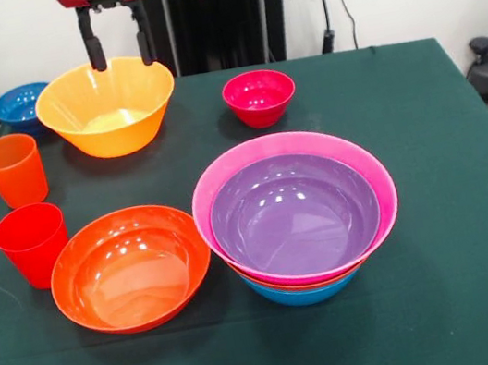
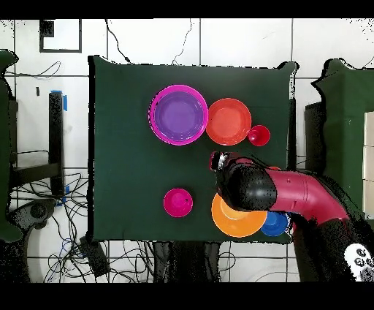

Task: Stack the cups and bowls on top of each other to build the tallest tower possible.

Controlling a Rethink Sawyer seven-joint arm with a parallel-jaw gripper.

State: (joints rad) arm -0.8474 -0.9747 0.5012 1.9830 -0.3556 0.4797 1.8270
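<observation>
A nested tower (image 1: 299, 229) of glossy bowls stands toward the front of the green table (image 1: 438, 112): a purple bowl (image 1: 294, 213) sits inside a large pink bowl (image 1: 354, 169), with a thin red-orange rim and a medium blue bowl (image 1: 302, 293) showing beneath as the base. Just beside it in the front view lies a wide red-orange bowl (image 1: 130, 267), empty. Two cups, a smooth red cup (image 1: 31, 244) and an orange cup (image 1: 12, 170), stand upright near the table's edge. A small magenta bowl (image 1: 259, 97) sits alone farther back.

The gripper (image 1: 119, 49) hangs high above the table, on the near side of the large yellow-orange bowl (image 1: 107, 107), its two black fingers (image 1: 93, 48) spread apart and holding nothing.

The front view shows a small blue bowl (image 1: 20, 106) behind the yellow-orange one; overhead, the red and black arm (image 2: 292, 191) covers much of both bowls and hides the orange cup, while the tower (image 2: 178, 115) reads as one pink-rimmed purple disc.
</observation>
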